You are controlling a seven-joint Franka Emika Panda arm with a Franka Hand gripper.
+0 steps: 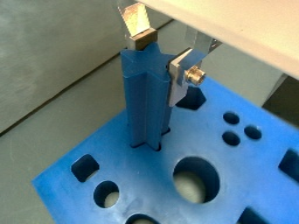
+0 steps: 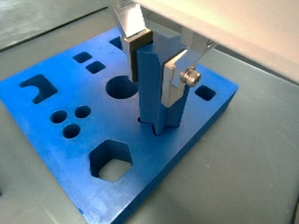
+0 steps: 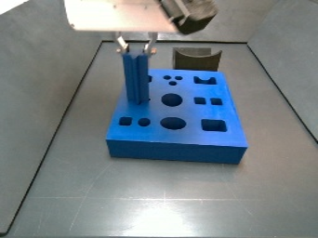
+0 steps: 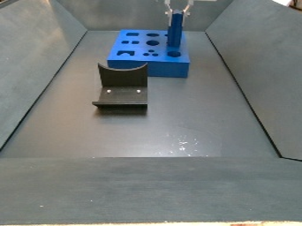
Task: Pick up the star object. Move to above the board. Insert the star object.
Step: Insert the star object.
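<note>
The star object, a tall blue ridged rod, stands upright with its lower end in a cut-out of the board, near one edge. It shows the same way in a wrist view and in both side views. My gripper is directly above the board, with its silver fingers on either side of the rod's top, shut on it. It also shows in the views. The board lies flat on the floor.
The dark fixture stands on the floor beside the board and shows behind it in a side view. Grey sloping walls enclose the floor on both sides. The board's other holes, among them circles and a hexagon, are unfilled.
</note>
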